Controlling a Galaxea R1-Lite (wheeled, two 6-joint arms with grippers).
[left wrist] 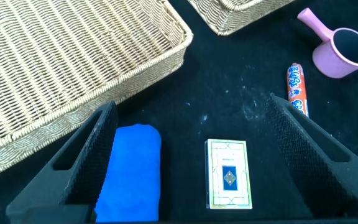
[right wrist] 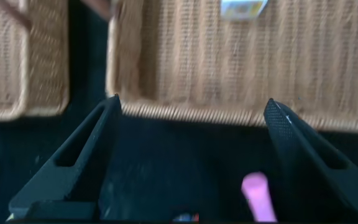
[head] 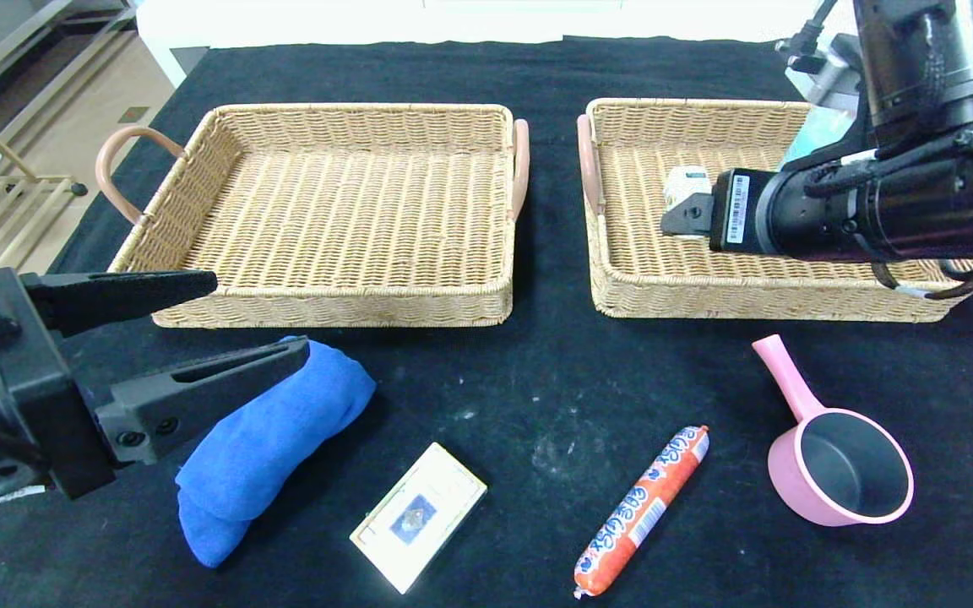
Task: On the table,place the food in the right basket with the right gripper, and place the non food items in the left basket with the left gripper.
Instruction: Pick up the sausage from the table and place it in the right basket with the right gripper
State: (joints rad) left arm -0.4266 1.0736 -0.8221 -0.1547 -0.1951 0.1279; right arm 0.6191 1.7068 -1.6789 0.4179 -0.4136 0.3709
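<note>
The left gripper (head: 237,325) hangs wide open and empty, one finger over the blue cloth (head: 263,443) for the left basket (head: 334,308), while the right gripper (head: 679,216), open and empty, sits above the right basket (head: 757,300) beside a small packet (head: 682,186), sausage (head: 643,511) on the counter (head: 537,397).

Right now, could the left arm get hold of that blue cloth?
Probably yes. The left gripper is open and hangs well above the blue cloth, one finger over its near end. Nothing lies on the cloth; the card box sits apart beside it.

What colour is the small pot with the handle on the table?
Pink outside, dark grey inside; the pot shows best in the head view.
</note>
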